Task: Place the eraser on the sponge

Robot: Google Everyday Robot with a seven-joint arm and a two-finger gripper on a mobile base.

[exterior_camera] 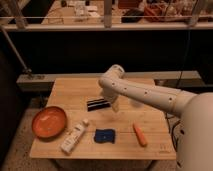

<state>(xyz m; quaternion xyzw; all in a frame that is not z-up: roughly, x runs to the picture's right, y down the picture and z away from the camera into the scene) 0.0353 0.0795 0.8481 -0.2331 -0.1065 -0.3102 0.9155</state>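
Status: eraser [98,104] is flat on the wooden surface [75,90], behind the sponge [105,135] and clear of it, so it is not on the sponge. It's slightly skewed, with white stripes along its middle and far part. The claw [114,104] is over the surface, behind the sponge and a touch right of it, just off the eraser's right end. Can't tell if it touches. Claw is spread and carries nothing. The arm [145,95] comes in from the right, elbow up above the claw. Other items: white bottle [74,137] just left of the sponge, orange bowl [49,121] further left, orange carrot-shaped stick [140,134] to the sponge's right. None sits between eraser and sponge.

Handling guess: the eraser is a small, light, stiff block, probably rubbery enough not to slip, with nothing fragile about it. Best hold looks like pinching across the short width at mid-length, fingers on the two long sides. An end grip would let it pivot. The claw needs to shift toward the block's middle and line up with the skew.

The sponge is soft with ragged edges and about as long as the eraser, so there's little margin. Centre the eraser, lay it flat and let go low. An off-centre drop could tip it off the edge.
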